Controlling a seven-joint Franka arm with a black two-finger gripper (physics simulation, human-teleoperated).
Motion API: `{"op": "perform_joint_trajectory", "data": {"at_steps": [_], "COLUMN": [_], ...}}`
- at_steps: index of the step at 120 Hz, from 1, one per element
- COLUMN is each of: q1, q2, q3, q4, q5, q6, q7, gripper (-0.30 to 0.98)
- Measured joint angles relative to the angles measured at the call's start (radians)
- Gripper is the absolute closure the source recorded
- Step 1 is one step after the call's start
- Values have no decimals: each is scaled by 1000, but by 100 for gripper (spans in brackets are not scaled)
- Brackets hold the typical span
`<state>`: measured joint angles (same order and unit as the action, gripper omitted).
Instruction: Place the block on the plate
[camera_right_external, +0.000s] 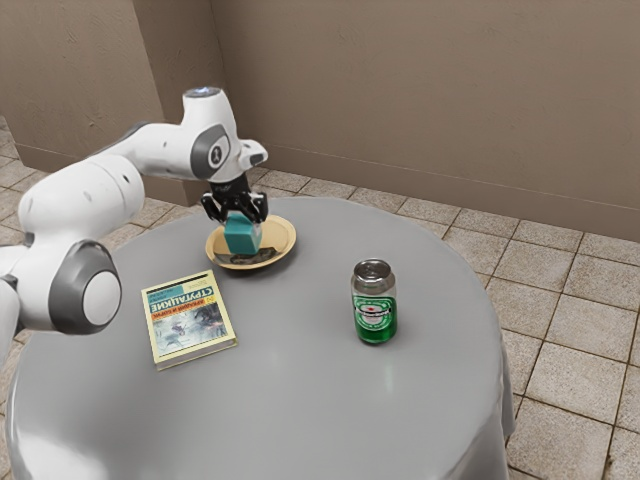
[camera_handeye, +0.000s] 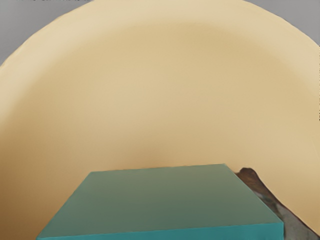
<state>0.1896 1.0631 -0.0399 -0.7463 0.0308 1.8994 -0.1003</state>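
Claw (camera_right_external: 236, 214) grasps the teal block (camera_right_external: 242, 236) from two sides, over the yellow plate (camera_right_external: 284, 236). Hidden underneath is the block's base, so whether it touches the plate cannot be told; the wrist view's lower edge cuts the block off. Toward six o'clock from it in the exterior view, a dark patterned shape (camera_handeye: 262, 192), partly covered, is hard to identify. White arm (camera_right_external: 90, 195) enters that view at nine o'clock, climbs toward two, then bends, its claw pointing to six.
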Motion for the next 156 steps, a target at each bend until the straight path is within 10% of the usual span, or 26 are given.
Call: {"op": "perform_joint_trajectory", "data": {"at_steps": [49,156], "q1": [-4,-24], "q2": [-10,-375], "q3": [0,-22], "q4": [-4,-321], "q5": [-5,61], "q6": [1,-141], "q7": [110,160], "gripper": [5,0]}}
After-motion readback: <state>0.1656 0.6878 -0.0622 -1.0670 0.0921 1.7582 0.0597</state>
